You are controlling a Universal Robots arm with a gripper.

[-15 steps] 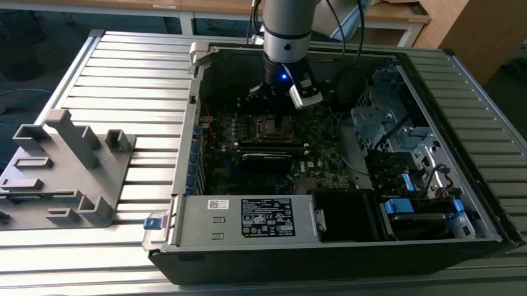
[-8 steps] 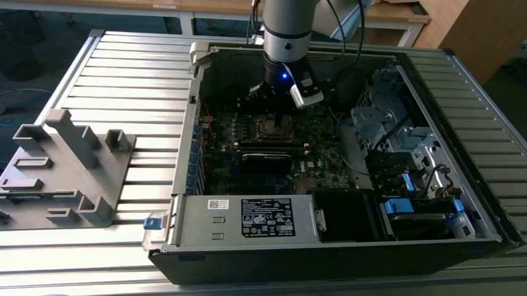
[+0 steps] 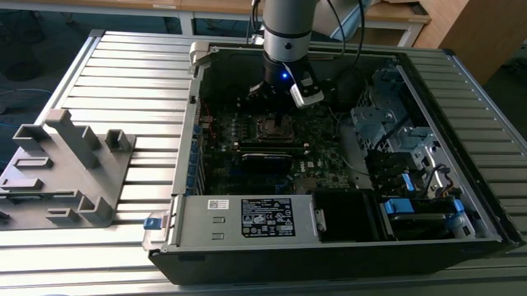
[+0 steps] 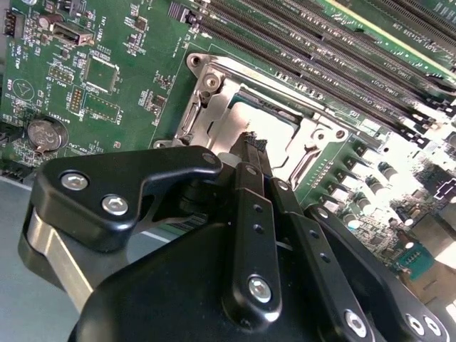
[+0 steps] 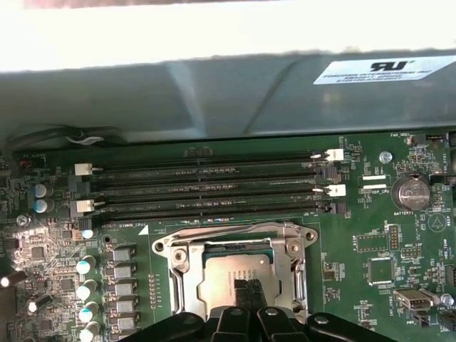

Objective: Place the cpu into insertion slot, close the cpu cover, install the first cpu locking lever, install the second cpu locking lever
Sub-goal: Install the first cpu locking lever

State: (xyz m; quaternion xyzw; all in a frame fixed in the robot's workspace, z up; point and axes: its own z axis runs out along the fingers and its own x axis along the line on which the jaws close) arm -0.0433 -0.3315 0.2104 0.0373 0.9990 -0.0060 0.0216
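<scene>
Hovering inside the open PC case right now, with my gripper hanging low over the motherboard. On the exterior view's left, well away from me, a grey plastic fixture sits on the slatted table; on its right are the drive bays, off to my side.

In both wrist views my fingers come to a narrow point straight above the socket, pretty much pinched together as far as I can tell, and I can't see anything held between them. The cpu already lies in the slot, its dull grey top showing through the window of the cover, which lies down flat around it. My fingertips sit just above the chip's top; whether they touch it I honestly can't tell.

Just beyond the socket from my fingers run the long black memory slots, and off to the side sits a coin battery.
</scene>
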